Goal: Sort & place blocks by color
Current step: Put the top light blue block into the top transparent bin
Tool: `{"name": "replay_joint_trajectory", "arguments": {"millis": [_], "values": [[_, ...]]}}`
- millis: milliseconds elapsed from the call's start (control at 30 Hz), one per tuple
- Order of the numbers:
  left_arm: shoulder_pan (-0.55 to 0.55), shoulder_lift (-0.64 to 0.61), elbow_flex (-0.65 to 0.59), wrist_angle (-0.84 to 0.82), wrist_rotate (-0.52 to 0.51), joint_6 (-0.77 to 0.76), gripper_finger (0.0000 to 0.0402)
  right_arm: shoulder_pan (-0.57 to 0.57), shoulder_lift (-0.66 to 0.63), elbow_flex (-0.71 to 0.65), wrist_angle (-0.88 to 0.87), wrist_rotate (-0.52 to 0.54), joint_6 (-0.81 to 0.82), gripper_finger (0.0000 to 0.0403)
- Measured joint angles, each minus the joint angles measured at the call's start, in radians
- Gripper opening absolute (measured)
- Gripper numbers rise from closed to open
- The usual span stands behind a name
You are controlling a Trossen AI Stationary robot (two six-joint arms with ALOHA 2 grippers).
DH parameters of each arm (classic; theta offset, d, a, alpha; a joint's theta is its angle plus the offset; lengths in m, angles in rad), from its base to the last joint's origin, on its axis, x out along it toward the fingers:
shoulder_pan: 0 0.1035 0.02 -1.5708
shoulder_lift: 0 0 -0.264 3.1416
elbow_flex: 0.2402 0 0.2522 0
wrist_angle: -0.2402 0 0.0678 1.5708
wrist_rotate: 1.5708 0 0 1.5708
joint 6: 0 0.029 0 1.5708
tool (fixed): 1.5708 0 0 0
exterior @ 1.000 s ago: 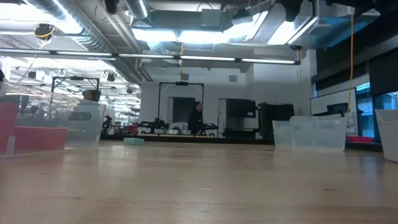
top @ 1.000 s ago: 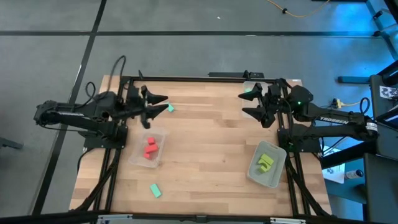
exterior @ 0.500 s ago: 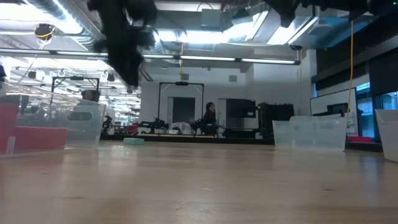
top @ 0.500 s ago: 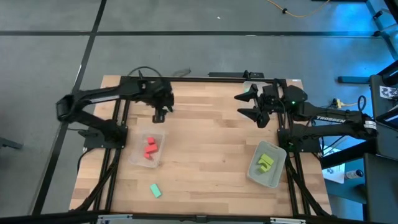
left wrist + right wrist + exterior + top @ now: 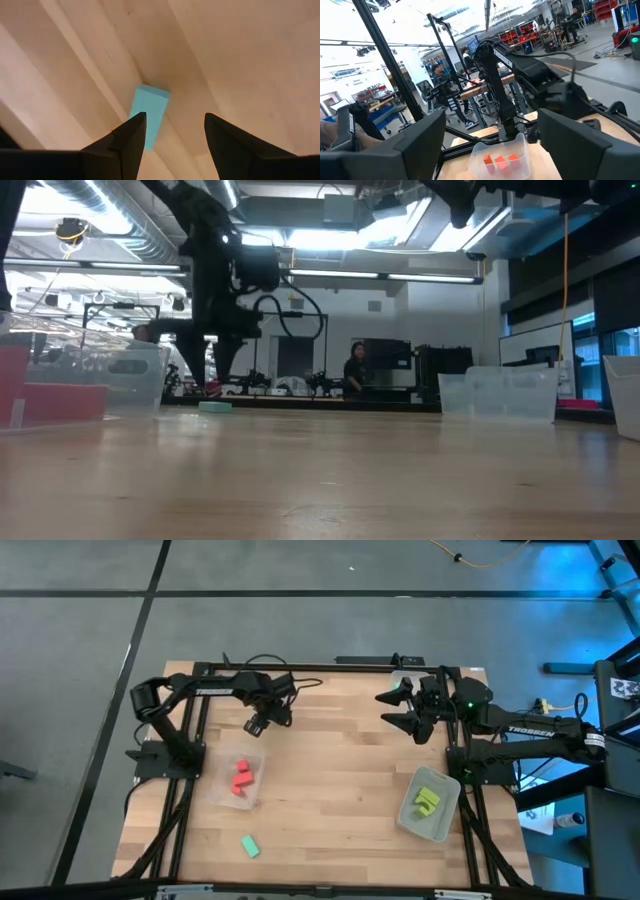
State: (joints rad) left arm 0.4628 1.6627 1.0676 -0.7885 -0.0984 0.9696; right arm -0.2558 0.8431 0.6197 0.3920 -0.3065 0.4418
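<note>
Wooden counter (image 5: 330, 770), two clear trays in use. Left tray (image 5: 222, 792) holds the red blocks (image 5: 241, 778); right tray (image 5: 443, 816) holds the yellow-green blocks (image 5: 427, 801). A third clear tray (image 5: 497, 393) sits at the far right edge.

One teal block (image 5: 249, 846) lies loose at the near left. A second teal block (image 5: 148, 115) lies under the left hand (image 5: 175, 131), hidden by the arm from above (the wrist and low cameras show it). It rests on the counter, closer to one finger (image 5: 131, 137), untouched; fingers apart.

Right hand (image 5: 397, 708) hovers high at far right, fingers spread wide, holding nothing.

A person (image 5: 354, 372) stands in the room behind.
</note>
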Motion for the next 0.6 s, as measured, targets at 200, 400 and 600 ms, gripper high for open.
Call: {"name": "replay_joint_trajectory", "arguments": {"millis": [200, 400, 600], "values": [[0.038, 0.034, -0.001, 0.068, -0.002, 0.044, 0.0194, 0.0, 0.0, 0.0, 0.0, 0.0, 0.003, 0.0318], [0.074, 0.034, -0.001, 0.066, 0.007, 0.162, 0.0194, 0.0, 0.0, 0.0, -0.001, 0.001, 0.026, 0.0318], [0.09, 0.034, -0.001, 0.077, 0.022, 0.167, 0.0195, 0.0, -0.001, 0.0, -0.001, 0.036, 0.026, 0.0318]]}}
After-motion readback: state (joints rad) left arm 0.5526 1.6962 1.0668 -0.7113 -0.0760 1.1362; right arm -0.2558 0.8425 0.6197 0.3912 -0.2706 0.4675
